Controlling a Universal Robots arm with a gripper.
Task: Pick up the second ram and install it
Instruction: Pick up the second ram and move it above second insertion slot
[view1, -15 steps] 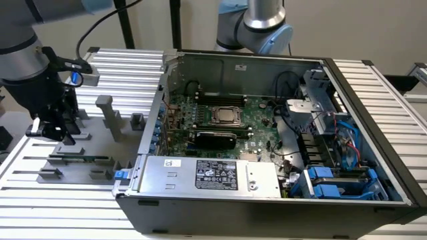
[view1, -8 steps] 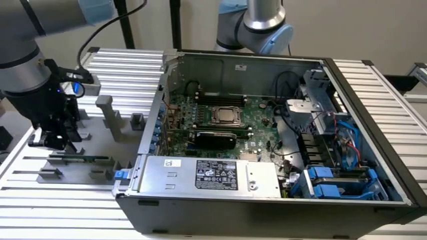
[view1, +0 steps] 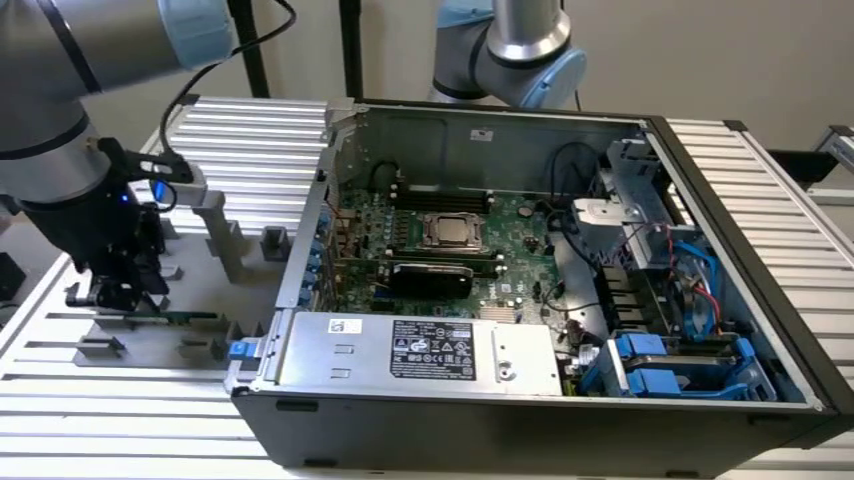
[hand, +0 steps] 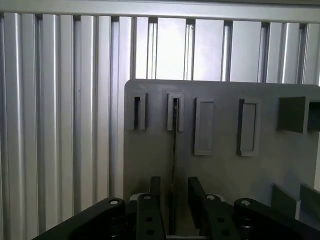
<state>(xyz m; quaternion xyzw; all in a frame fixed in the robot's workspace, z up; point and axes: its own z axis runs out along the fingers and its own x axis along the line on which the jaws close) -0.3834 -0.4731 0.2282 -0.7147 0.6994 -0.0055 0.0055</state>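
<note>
The second ram (view1: 167, 318) is a thin green strip standing on edge in a slot of the grey holder plate (view1: 214, 295), at the exterior view's left beside the computer case. My gripper (view1: 114, 292) hangs low over one end of the strip. In the wrist view the ram (hand: 174, 145) runs edge-on as a thin dark line from a grey holder block into the gap between my two black fingers (hand: 155, 192). My gripper (hand: 174, 187) is open, with the fingers straddling the strip and clear space on both sides of it.
The open computer case (view1: 747, 260) lies on the slatted aluminium table (view1: 120, 410), with the motherboard (view1: 514, 225), CPU socket (view1: 451, 230) and power supply (view1: 427, 350) exposed. Several grey holder blocks (hand: 247, 127) stand on the plate. A second arm (view1: 514, 50) rises behind the case.
</note>
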